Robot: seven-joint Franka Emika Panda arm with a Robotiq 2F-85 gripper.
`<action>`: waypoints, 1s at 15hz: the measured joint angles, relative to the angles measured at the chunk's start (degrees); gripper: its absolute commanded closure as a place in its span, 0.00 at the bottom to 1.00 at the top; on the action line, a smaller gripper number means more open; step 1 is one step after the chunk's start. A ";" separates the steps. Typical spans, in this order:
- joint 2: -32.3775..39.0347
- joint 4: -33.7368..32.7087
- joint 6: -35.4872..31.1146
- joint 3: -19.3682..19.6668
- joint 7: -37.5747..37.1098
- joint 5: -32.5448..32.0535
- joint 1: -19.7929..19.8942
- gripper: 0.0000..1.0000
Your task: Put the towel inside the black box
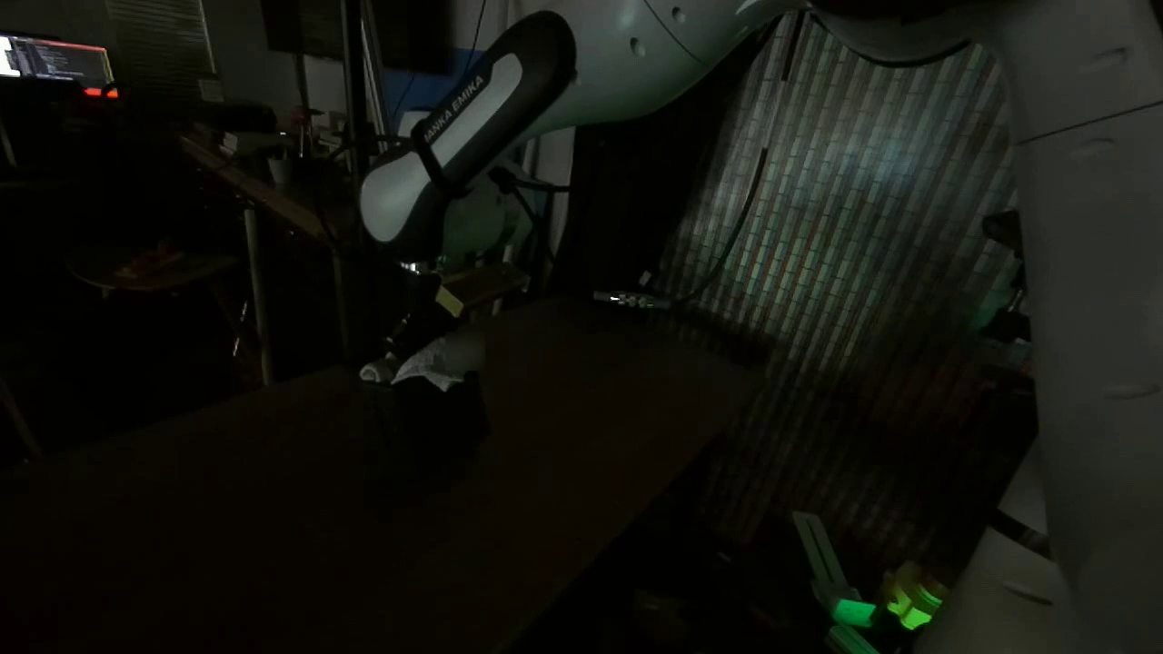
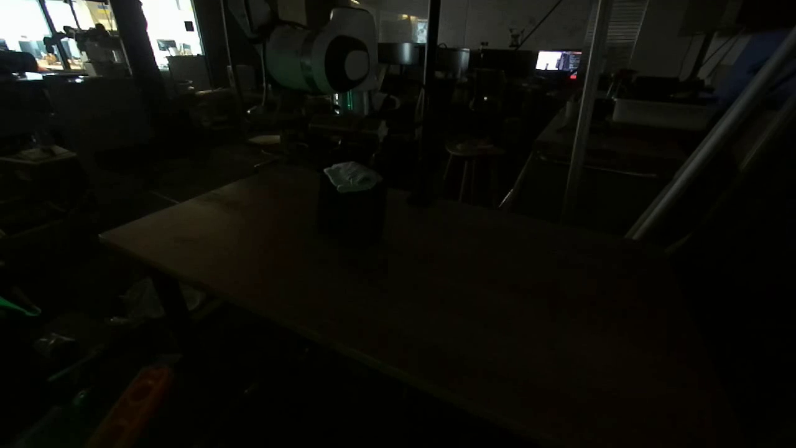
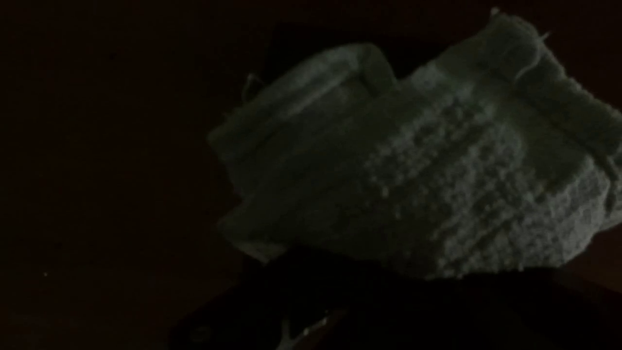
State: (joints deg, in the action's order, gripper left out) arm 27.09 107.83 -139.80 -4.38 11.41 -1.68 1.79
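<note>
Dark fingers (image 3: 296, 277) closed, can't tell if pinching; pale, nubbly cloth towel (image 3: 413, 160) is just below them, at top of straight-sided black box (image 2: 351, 214), how far in unclear; long axis approx. crosswise, more to their right in wrist view; next move prob. straight down

Dim room; tabletop (image 2: 186, 233) mostly in shadow.
In an exterior view, the tabletop was palest toward one corner; a bright opening (image 2: 168, 25) glowed well beyond it. Past the far edge were a small stool or table (image 2: 476, 150), a slanted metal pole (image 2: 699, 158) and a lit monitor (image 2: 558, 60). In an exterior view, a ribbed, brick-patterned surface (image 1: 845, 209), wall or curtain unclear, rose behind a tabletop corner; a bench (image 1: 282, 202) stood past the far edge.
</note>
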 measured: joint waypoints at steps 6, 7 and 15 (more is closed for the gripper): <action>-2.61 1.02 1.08 -0.21 0.00 0.00 -0.39 0.89; -3.44 1.17 1.42 -0.25 0.00 0.00 -0.48 0.88; -9.65 2.89 5.70 -0.31 0.00 0.00 -2.06 0.88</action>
State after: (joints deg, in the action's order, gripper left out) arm 17.45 110.72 -134.10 -4.69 11.41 -1.68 -0.27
